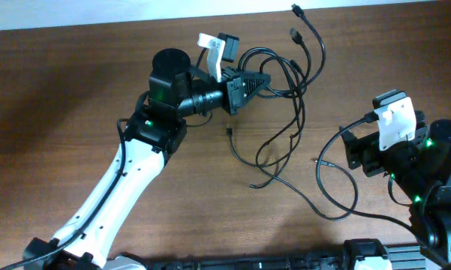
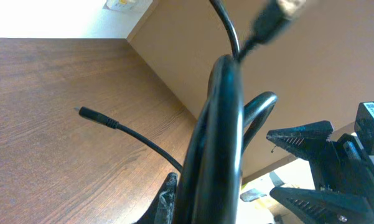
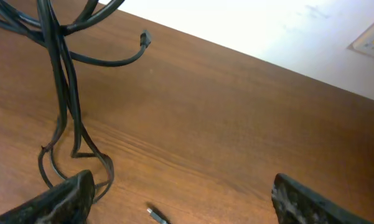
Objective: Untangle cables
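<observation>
The cables (image 1: 289, 86) are thin black cords, bunched above the top centre of the table and trailing in loose loops toward the front right. My left gripper (image 1: 264, 81) is shut on the bunched part. In the left wrist view the cords (image 2: 221, 124) run thick and close between its fingers (image 2: 205, 205). My right gripper (image 1: 350, 150) is open and empty above the wood at the right. In the right wrist view its fingers (image 3: 187, 199) stand wide apart, with a small plug end (image 3: 155, 214) on the table between them and cable strands (image 3: 65, 81) hanging at the left.
Two plug ends (image 1: 296, 9) stick out in the air from the held bunch. A long loop (image 1: 338, 214) lies in front of the right arm. Another plug end (image 2: 90, 114) lies on the wood. The right arm (image 2: 323, 162) shows in the left wrist view.
</observation>
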You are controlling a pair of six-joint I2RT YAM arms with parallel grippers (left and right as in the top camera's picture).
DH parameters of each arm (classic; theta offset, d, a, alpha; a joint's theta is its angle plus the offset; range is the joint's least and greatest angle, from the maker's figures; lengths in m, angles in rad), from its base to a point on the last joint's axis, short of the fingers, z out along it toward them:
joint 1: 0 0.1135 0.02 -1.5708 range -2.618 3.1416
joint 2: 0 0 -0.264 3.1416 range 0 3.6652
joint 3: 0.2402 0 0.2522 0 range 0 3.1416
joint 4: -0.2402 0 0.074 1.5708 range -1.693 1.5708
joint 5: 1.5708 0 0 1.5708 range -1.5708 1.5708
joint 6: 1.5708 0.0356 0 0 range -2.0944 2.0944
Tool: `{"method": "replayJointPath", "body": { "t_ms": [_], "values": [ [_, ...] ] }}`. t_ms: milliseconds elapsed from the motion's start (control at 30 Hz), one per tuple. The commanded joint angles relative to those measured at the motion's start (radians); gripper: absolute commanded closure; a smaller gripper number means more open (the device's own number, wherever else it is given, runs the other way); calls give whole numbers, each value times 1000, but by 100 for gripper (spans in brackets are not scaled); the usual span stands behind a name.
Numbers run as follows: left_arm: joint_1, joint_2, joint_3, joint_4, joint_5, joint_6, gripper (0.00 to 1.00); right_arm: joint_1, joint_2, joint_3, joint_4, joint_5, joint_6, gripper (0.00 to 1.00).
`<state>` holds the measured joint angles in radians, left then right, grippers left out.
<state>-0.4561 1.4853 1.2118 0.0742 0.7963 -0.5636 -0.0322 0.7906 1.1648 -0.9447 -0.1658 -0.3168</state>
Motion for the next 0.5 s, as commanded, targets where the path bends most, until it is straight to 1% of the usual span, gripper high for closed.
{"method": "replayJointPath", "body": {
  "t_ms": [0,67,133,233,300,467],
  "values": [
    [-1,-6,8,40,-10,19,100,-2,7,11,-3,-117,-32,10],
    [-1,-7,8,70,-5,19,100,-2,16,11,-3,-222,-76,9],
    [-3,-7,8,118,18,-7,100,-2,34,11,-2,-319,-108,9],
    [-6,-7,8,215,57,-42,100,-2,92,11,-1,-388,-113,6],
    [-8,-7,8,247,57,-58,100,-2,149,11,18,-469,-113,6],
    [-9,-7,8,246,60,-57,100,-1,290,11,136,-679,-113,7]
  ]
}}
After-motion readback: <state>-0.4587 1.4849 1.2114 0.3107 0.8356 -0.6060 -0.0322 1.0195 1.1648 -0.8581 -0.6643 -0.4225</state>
